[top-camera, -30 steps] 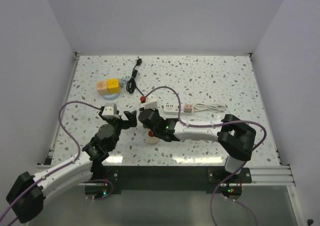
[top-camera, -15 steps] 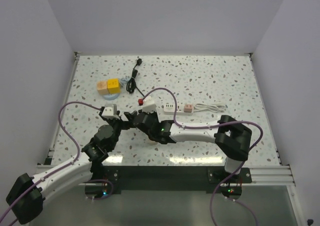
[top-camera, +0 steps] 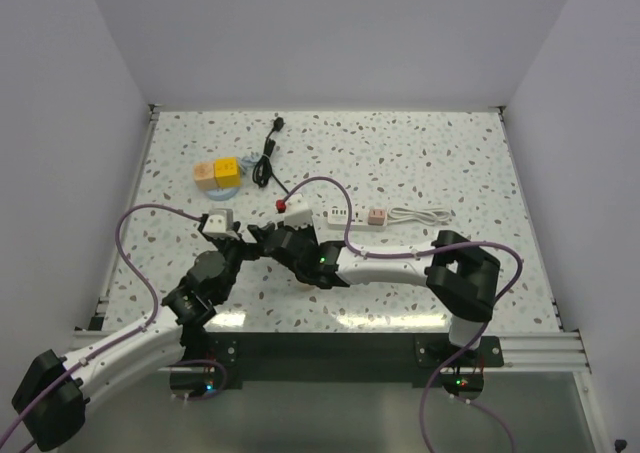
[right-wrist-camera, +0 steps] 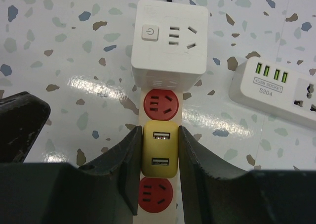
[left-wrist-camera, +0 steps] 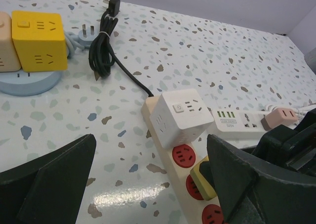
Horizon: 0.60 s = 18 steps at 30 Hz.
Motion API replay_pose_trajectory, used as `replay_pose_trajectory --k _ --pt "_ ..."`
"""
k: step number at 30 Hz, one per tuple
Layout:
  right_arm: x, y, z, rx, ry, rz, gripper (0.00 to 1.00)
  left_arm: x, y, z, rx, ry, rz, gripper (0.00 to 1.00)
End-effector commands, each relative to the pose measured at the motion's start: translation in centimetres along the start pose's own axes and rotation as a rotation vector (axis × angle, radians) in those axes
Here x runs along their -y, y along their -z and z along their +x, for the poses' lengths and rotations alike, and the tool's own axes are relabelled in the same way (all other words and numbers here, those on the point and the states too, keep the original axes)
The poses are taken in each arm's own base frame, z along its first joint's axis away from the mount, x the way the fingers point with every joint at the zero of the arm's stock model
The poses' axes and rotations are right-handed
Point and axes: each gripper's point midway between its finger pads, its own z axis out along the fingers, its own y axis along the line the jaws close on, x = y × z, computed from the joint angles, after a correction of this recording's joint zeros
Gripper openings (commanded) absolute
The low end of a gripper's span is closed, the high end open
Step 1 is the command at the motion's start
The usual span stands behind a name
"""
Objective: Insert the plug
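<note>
Low over speckled tabletop (top-camera: 450,168), right claw (right-wrist-camera: 159,152) pinches yellow plug (right-wrist-camera: 159,155); left claw (left-wrist-camera: 150,159) gapes empty.

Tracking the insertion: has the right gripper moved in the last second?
Yes. The right gripper, clamping the yellow USB adapter, shifted left, away from the white USB power strip.

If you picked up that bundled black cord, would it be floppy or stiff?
Probably floppy: the black cord lies in loose, soft bends rather than a straight line. Its folded part looks tied together, so that bunch would likely lift as one lump. One strand runs to the power strip, so lifting the cord might tug that along too.
</note>
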Motion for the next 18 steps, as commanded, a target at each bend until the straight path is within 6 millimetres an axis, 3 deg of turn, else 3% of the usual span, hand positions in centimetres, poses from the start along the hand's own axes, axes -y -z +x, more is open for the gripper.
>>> replay_pose_trajectory --k 1,18 --pt "-0.42 0.13 -1.54 0.039 -0.049 0.021 0.0 -0.25 0.06 0.06 0.005 0.009 -0.003 1.0" --pt "-0.74 -0.59 -0.98 0.04 -0.028 0.052 0.0 -0.28 0.17 0.06 0.007 0.012 -0.001 1.0"
